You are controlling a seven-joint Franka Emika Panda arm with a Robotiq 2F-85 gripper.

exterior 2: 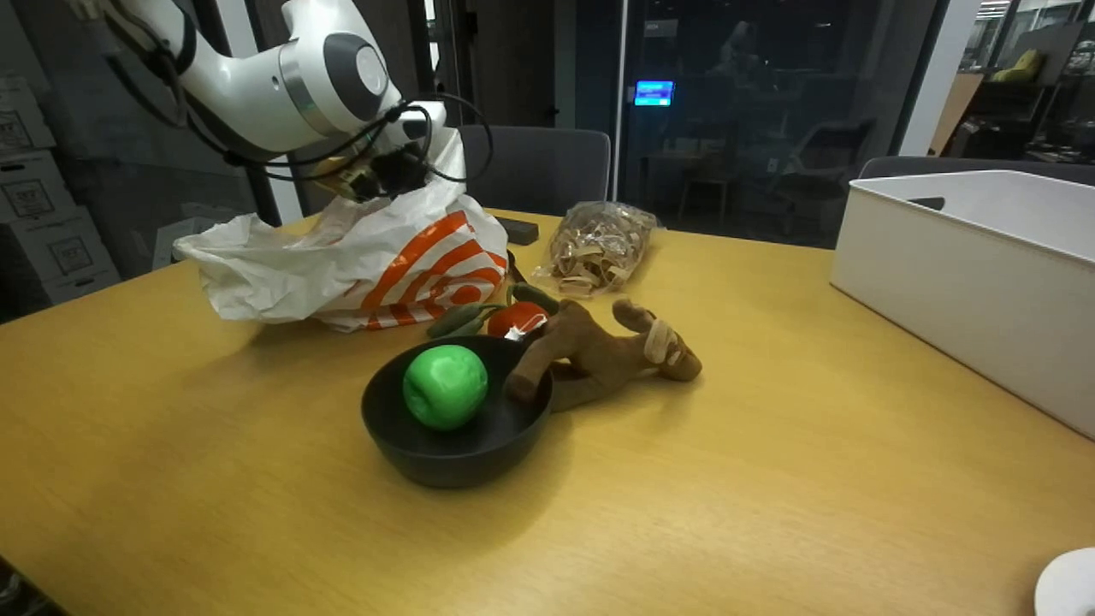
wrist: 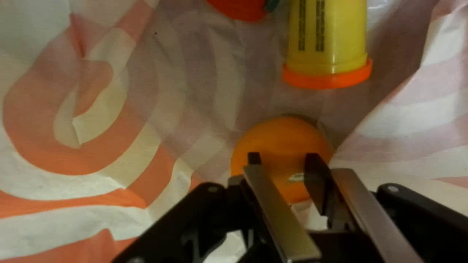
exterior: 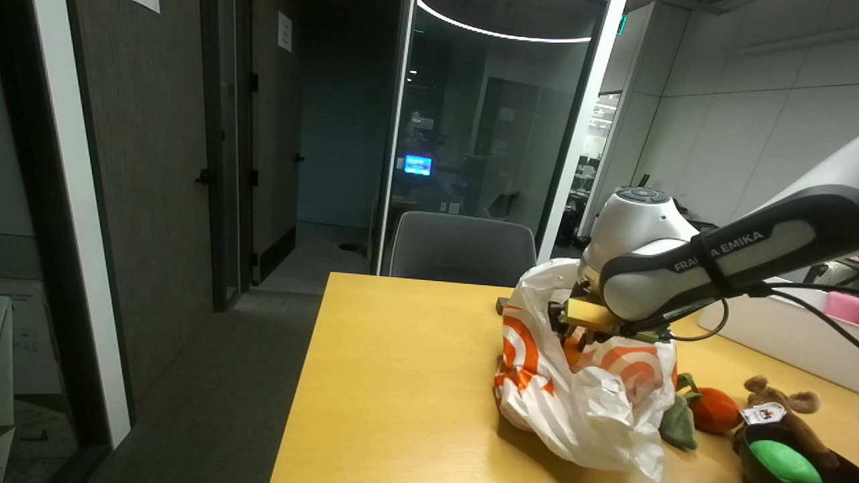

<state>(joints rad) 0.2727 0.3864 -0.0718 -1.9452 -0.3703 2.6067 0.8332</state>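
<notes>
My gripper (wrist: pixel 283 160) reaches into a crumpled white plastic bag with orange-red rings, the bag (exterior: pixel 614 416) standing on the table. The fingers are partly closed, one to each side of a round orange fruit (wrist: pixel 283 140) with a small white sticker, and appear to pinch its top. In an exterior view orange shows right below the fingertips (exterior: pixel 577 341). A yellow tub (wrist: pixel 327 36) with an orange lid lies in the bag beyond the fruit. Part of a red object (wrist: pixel 239 7) shows at the top edge. The bag (exterior 2: pixel 376 257) hides the fingertips in an exterior view.
Beside the bag are a red-orange vegetable toy (exterior 2: pixel 517 318), a brown plush (exterior 2: pixel 616 346) and a black bowl (exterior 2: pixel 458 462) holding a green apple (exterior 2: pixel 445 385). A clear bag of tan pieces (exterior 2: pixel 594 248) and a white bin (exterior 2: pixel 958 274) stand on the table. A grey chair (exterior: pixel 463 248) is behind.
</notes>
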